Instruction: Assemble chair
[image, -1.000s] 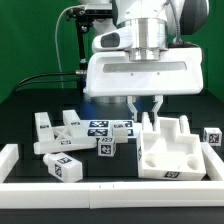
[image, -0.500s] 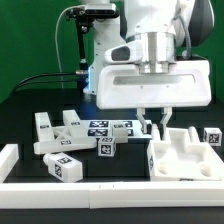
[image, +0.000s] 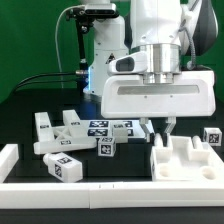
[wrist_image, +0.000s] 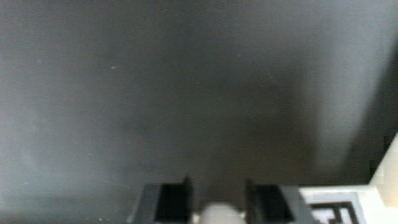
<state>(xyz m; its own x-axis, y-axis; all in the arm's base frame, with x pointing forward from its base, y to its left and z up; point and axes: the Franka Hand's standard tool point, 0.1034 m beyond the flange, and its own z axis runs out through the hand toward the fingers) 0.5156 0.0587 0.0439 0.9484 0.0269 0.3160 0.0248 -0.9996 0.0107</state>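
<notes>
One notched panel (image: 186, 165), top edge pinched in narrow gripper (image: 159, 130); loose parts (image: 60, 141) apart, exterior view's left.

Glossy white arm (image: 155, 20) with grey wrist collar (image: 160, 58), pale fingers (wrist_image: 167, 203).

On the counter (image: 22, 118): three small tagged cubes (image: 65, 167) (image: 105, 148) (image: 212, 137), one notched panel (image: 185, 162), one marker board (image: 100, 127), several border rails (image: 100, 192); overlapping bars (image: 50, 146) at the exterior view's left uncountable. One arm (image: 160, 60), two fingers (wrist_image: 169, 202).
</notes>
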